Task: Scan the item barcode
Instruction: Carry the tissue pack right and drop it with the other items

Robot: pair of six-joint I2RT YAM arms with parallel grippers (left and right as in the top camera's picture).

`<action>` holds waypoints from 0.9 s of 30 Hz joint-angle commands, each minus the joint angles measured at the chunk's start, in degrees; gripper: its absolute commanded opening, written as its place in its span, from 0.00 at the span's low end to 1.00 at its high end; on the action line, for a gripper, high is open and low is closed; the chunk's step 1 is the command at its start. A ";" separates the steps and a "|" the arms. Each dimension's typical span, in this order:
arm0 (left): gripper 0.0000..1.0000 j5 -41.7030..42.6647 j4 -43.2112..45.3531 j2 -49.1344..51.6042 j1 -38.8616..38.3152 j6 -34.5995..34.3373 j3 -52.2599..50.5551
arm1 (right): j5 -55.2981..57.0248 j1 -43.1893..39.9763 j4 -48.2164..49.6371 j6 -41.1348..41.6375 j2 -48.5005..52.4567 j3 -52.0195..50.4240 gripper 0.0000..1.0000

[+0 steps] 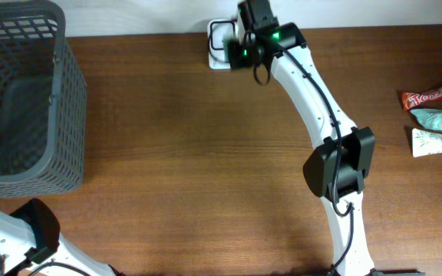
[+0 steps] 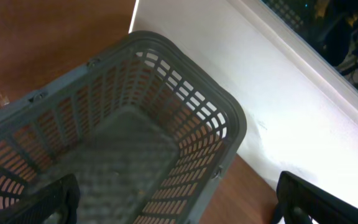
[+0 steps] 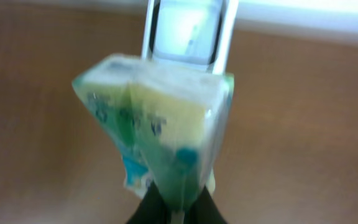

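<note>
Right jaws pinch the packet (image 3: 160,118) by one tip before the scanner (image 3: 188,28); it could twist, hiding its barcode. Left jaws hang released.

Packet (image 3: 160,118) print blurred unreadable, scanner (image 1: 216,46) partly under right arm (image 1: 311,100), basket (image 1: 71,115) cut by left edge

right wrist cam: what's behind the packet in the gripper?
The white scanner, sitting on the wooden table. Only part of its frame and window show; the green-and-yellow packet covers the rest.
</note>
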 commanded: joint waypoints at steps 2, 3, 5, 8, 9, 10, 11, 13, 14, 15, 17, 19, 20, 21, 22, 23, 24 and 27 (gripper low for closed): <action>0.99 0.20 0.00 -0.39 0.17 0.55 0.15 | 13.31 1.01 13.53 -15.34 0.24 -1.99 0.04; 0.99 0.17 0.00 -0.39 0.17 0.55 0.15 | 16.46 1.03 17.55 -17.79 0.76 -2.97 0.04; 0.99 0.20 0.00 -0.39 0.17 0.55 0.15 | 19.43 1.01 22.73 -22.05 2.10 -3.85 0.04; 0.99 0.20 0.00 -0.39 0.17 0.55 0.15 | 19.37 1.11 26.88 -26.62 4.76 -3.87 0.04; 0.99 0.20 0.00 -0.39 0.17 0.55 0.15 | 19.34 1.38 27.67 -26.62 5.84 -3.87 0.04; 0.99 0.20 0.00 -0.39 0.17 0.55 0.15 | 19.32 1.49 28.13 -26.62 6.91 -3.87 0.04; 0.99 0.20 0.00 -0.39 0.17 0.55 0.15 | 19.37 1.68 28.15 -26.60 7.72 -3.87 0.04; 0.99 0.20 0.00 -0.39 0.17 0.55 0.15 | 20.96 1.70 28.17 -26.58 7.87 -3.85 0.04; 0.99 0.20 0.00 -0.39 0.17 0.55 0.15 | 24.41 1.66 28.20 -26.60 7.19 -3.26 0.04; 0.99 0.20 0.00 -0.39 0.17 0.55 0.15 | 31.47 1.31 28.22 -26.60 6.36 -2.54 0.04; 0.99 0.20 0.00 -0.39 0.17 0.55 0.15 | 46.47 -0.13 28.09 -26.60 4.85 -1.84 0.04; 0.99 0.20 0.00 -0.39 0.17 0.55 0.15 | 59.12 -3.50 26.25 -26.62 3.69 -1.81 0.04; 0.99 0.20 0.00 -0.39 0.17 0.55 0.15 | 61.22 -5.22 23.65 -26.60 3.26 -1.81 0.04; 0.99 0.20 0.00 -0.39 0.17 0.52 0.15 | 61.55 -6.78 20.59 -26.56 2.86 -1.81 0.04; 0.99 0.20 0.00 -0.39 0.17 0.55 0.15 | 60.74 -9.68 14.43 -23.74 1.81 -1.81 0.04; 0.99 0.20 0.00 -0.39 0.17 0.55 0.15 | 58.86 -12.20 9.46 -18.88 0.61 -1.81 0.04; 0.99 0.20 0.00 -0.39 0.17 0.55 0.15 | 56.76 -14.38 5.55 -15.43 -0.55 -1.81 0.04; 0.99 0.17 0.00 -0.39 0.17 0.55 0.15 | 46.49 -23.12 -7.13 -5.18 -6.05 -1.81 0.04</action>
